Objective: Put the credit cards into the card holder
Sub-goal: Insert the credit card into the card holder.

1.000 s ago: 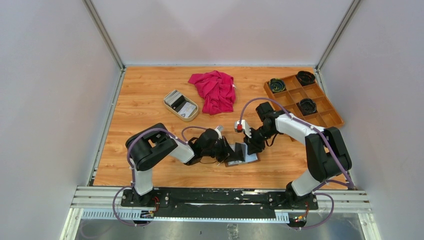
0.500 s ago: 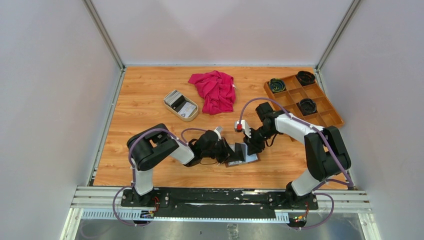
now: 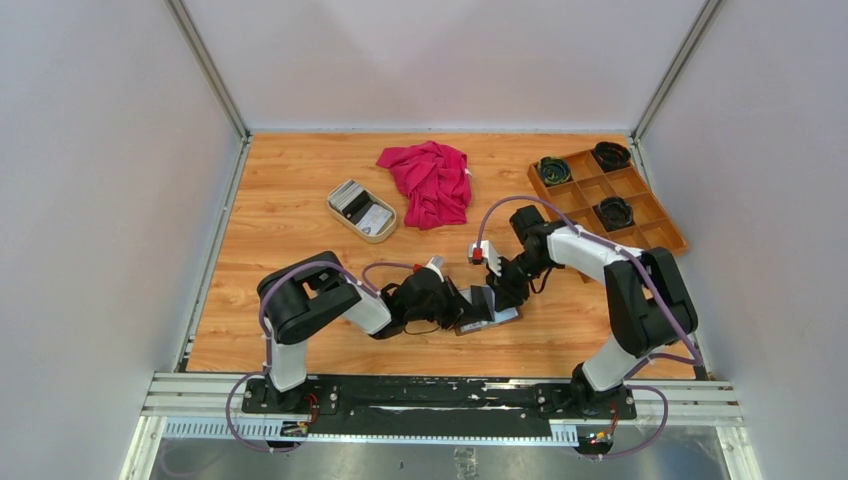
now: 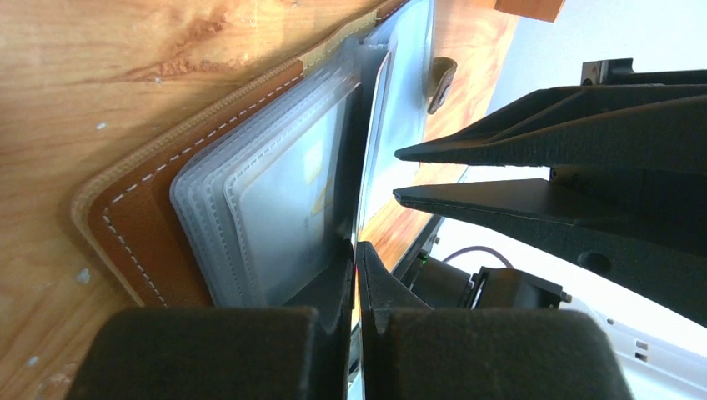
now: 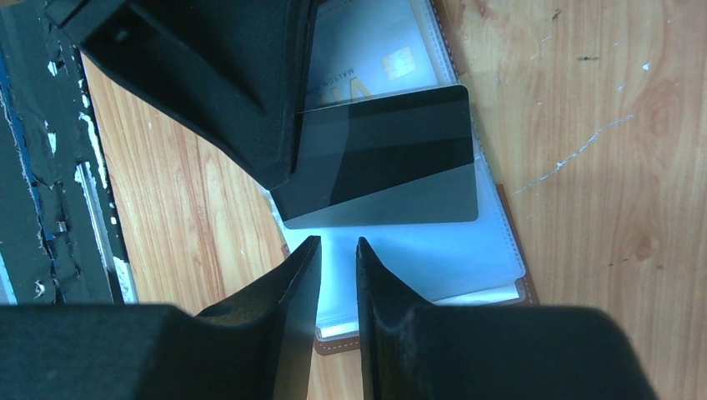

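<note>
The brown leather card holder [image 4: 125, 212] lies open on the table, its clear sleeves [image 4: 275, 187] fanned out. My left gripper [image 4: 358, 248] is shut on a dark credit card [image 5: 392, 158], which stands on edge over the sleeves; the left wrist view shows it edge-on. My right gripper [image 5: 335, 243] points down at the sleeves [image 5: 433, 250] just beside the card, its jaws a narrow gap apart with nothing between them. From above, both grippers meet over the card holder [image 3: 500, 318]. More credit cards [image 3: 352, 200] lie in a beige dish.
The beige oval dish [image 3: 378, 232] sits at the back left. A red cloth [image 3: 428, 180] lies behind the work spot. A wooden compartment tray [image 3: 640, 222] with dark round items stands at the right. White walls enclose the table.
My left gripper has shifted slightly right and toward the near edge with the card. The right gripper has edged down, its jaws a touch narrower.
</note>
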Robot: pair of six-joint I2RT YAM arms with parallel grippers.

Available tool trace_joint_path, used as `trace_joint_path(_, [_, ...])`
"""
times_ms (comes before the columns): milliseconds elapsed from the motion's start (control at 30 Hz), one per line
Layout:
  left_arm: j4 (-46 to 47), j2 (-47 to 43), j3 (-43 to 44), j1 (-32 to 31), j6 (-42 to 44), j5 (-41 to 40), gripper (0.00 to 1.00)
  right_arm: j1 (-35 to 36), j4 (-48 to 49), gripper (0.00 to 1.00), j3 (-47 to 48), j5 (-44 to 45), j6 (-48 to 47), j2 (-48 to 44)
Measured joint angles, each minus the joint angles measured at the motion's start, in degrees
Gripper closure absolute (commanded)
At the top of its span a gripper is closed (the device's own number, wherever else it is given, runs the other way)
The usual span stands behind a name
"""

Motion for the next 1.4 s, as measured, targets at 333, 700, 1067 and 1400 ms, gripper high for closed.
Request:
trace_joint_path(333, [3.2, 0.4, -1.6, -1.0, -2.4, -3.0, 1.0, -0.4, 0.0, 0.75, 1.9, 3.1, 3.6, -0.2])
trace_joint_path(700, [5.2, 1.1, -1.9, -1.0, -3.1, -3.7, 0.99, -2.2, -0.1, 0.76, 2.0, 17.6, 4.8, -1.5])
trace_joint_path(1067, [5.7, 1.6, -1.9, -1.2, -4.1, -4.0, 0.98, -2.2, -2.1, 0.79, 2.9, 20.5, 5.3, 2.0])
trace_joint_path(1400, [6.1, 2.3, -1.9, -1.8, -5.9, -4.9, 0.93, -0.2, -6.6, 0.8, 3.3, 16.1, 4.2, 3.5])
